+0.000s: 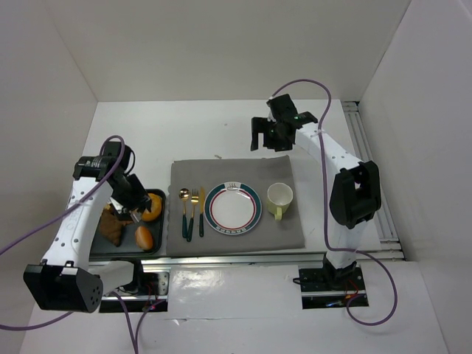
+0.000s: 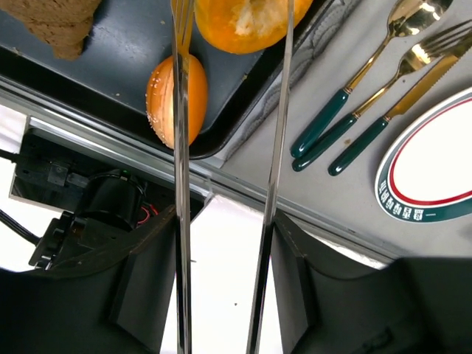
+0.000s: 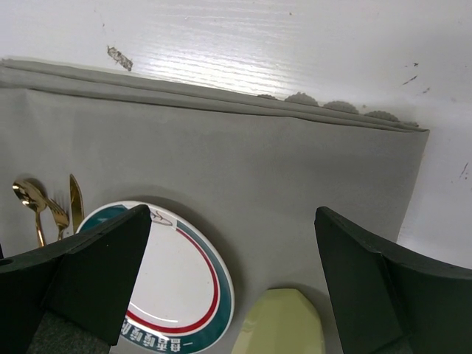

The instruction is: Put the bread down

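A dark tray (image 1: 157, 221) at the left holds a large orange bun (image 1: 153, 206), a small seeded bun (image 1: 144, 237) and a brown bread piece (image 1: 112, 226). My left gripper (image 1: 127, 193) is over the tray, shut on metal tongs (image 2: 276, 147). In the left wrist view the tong arms stand apart. They run past the small bun (image 2: 177, 99) to the large bun (image 2: 243, 22), and their tips are cut off by the top edge. The white plate (image 1: 233, 209) is bare. My right gripper (image 1: 270, 136) is open and empty, above the placemat's far edge.
A grey placemat (image 1: 236, 173) carries the plate, a gold spoon, fork and knife (image 1: 192, 214) with green handles, and a pale yellow cup (image 1: 279, 198). The tray sits at the table's near edge, by the metal rail (image 2: 310, 214). White walls enclose the table.
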